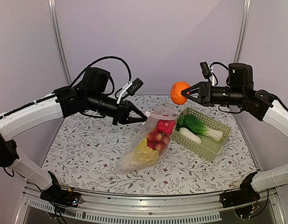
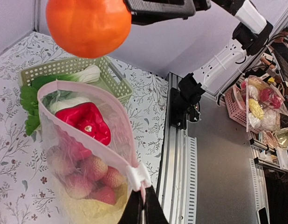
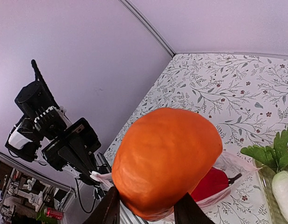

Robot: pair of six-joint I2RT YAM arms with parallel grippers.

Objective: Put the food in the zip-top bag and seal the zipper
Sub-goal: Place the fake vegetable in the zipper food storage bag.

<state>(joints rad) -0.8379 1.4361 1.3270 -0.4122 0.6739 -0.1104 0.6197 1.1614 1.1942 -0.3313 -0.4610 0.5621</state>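
Note:
The zip-top bag (image 1: pixel 144 149) lies tilted on the table, its mouth lifted and open. Inside are the yellow-white cabbage (image 1: pixel 141 156), the cluster of small red-pink fruits (image 1: pixel 157 139) and the round red fruit (image 1: pixel 166 126). My left gripper (image 1: pixel 143 118) is shut on the bag's mouth edge by the white zipper slider (image 2: pixel 138 176) and holds it up. My right gripper (image 1: pixel 185 93) is shut on the orange (image 1: pixel 179 92) and holds it in the air above and right of the bag's mouth. The orange fills the right wrist view (image 3: pixel 166 161), and shows at the top of the left wrist view (image 2: pixel 88 25).
A pale green slotted basket (image 1: pixel 217 140) stands right of the bag with a leafy green-and-white vegetable (image 1: pixel 200 128) in it. The flowered tablecloth (image 1: pixel 78 144) covers the table. The metal rail (image 1: pixel 134 207) runs along the near edge.

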